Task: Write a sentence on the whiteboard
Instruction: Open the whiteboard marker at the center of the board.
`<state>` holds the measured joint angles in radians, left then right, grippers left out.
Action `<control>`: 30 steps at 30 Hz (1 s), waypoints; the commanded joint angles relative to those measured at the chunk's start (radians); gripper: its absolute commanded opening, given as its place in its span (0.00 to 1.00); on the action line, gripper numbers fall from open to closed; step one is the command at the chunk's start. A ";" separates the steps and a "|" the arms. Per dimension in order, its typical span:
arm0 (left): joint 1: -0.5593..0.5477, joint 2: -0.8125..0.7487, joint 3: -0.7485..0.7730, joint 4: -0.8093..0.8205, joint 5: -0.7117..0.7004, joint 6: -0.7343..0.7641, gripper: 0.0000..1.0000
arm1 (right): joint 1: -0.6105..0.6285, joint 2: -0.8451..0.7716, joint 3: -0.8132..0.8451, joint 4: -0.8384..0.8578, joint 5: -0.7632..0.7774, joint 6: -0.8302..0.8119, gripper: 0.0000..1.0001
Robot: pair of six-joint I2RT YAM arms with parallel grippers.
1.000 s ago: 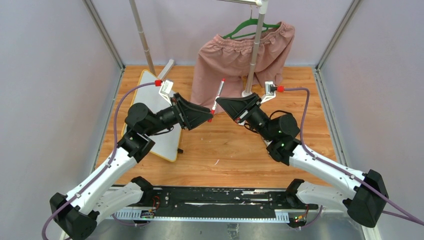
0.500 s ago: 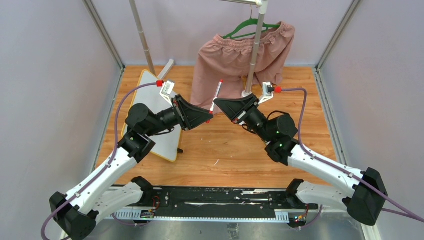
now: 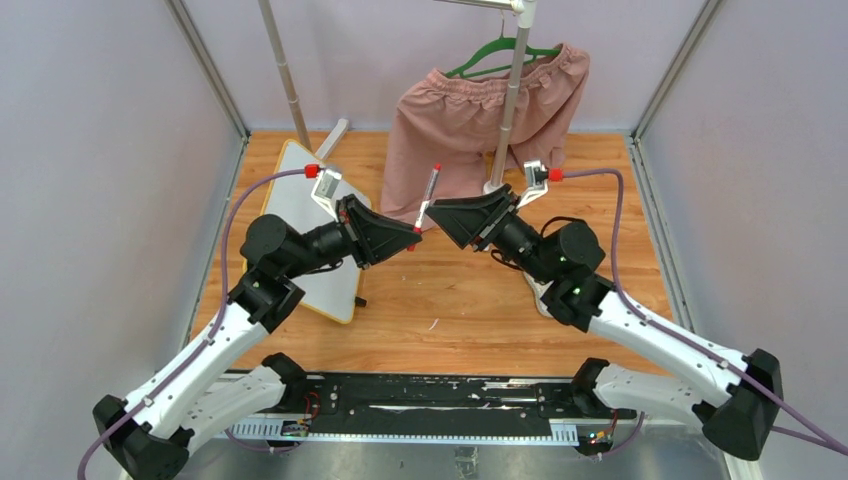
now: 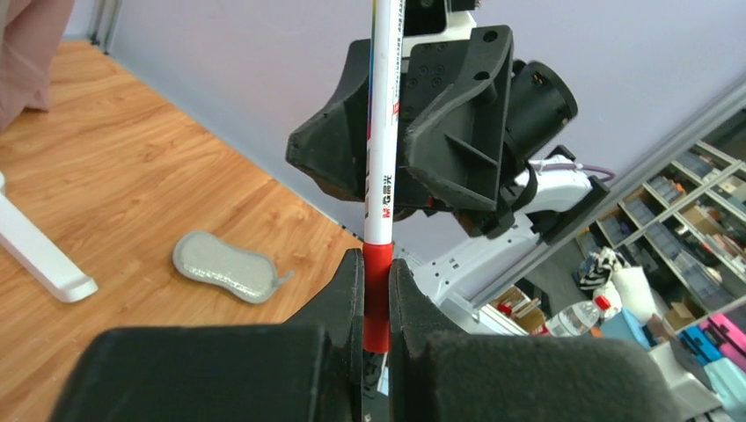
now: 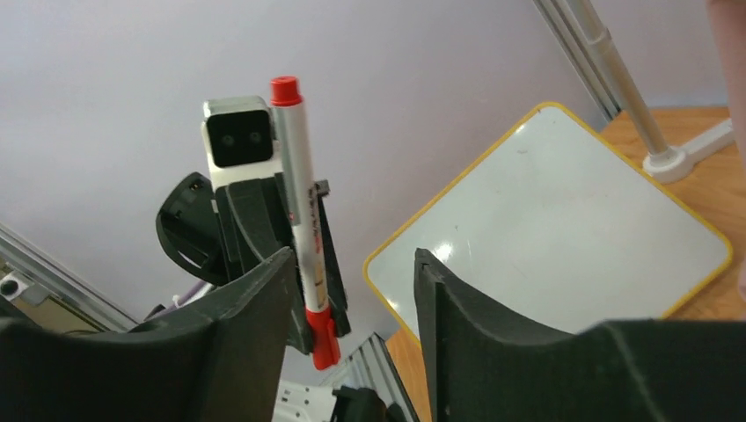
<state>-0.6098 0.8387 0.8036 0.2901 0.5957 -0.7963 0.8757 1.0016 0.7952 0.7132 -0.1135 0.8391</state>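
A white marker (image 3: 427, 197) with a red cap stands tilted in the air between both arms. My left gripper (image 3: 413, 236) is shut on its red cap (image 4: 377, 290), and the barrel (image 4: 383, 132) rises from the jaws. My right gripper (image 3: 438, 212) stands open around the barrel (image 5: 299, 202), which lies close to the left finger. The whiteboard (image 3: 300, 200), white with a yellow frame, lies on the table under my left arm. What shows of its surface (image 5: 563, 237) is blank, with the sentence out of view.
Pink shorts (image 3: 480, 120) hang on a green hanger from a rack whose pole (image 3: 510, 100) stands just behind the grippers. Its white foot (image 4: 40, 255) rests on the wooden table. A grey eraser pad (image 4: 224, 266) lies under my right arm. Grey walls close in both sides.
My left gripper has closed on the marker's red cap. My right gripper, shut on the barrel before, has opened. Both arms shifted a little.
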 commanded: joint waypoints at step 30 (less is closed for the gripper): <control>-0.009 -0.017 -0.009 0.023 0.191 0.043 0.00 | 0.014 0.046 0.345 -0.566 -0.285 -0.194 0.46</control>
<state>-0.6113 0.8265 0.8036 0.2947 0.7620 -0.7479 0.8768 1.0313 1.1210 0.0597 -0.3767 0.6117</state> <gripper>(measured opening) 0.074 0.537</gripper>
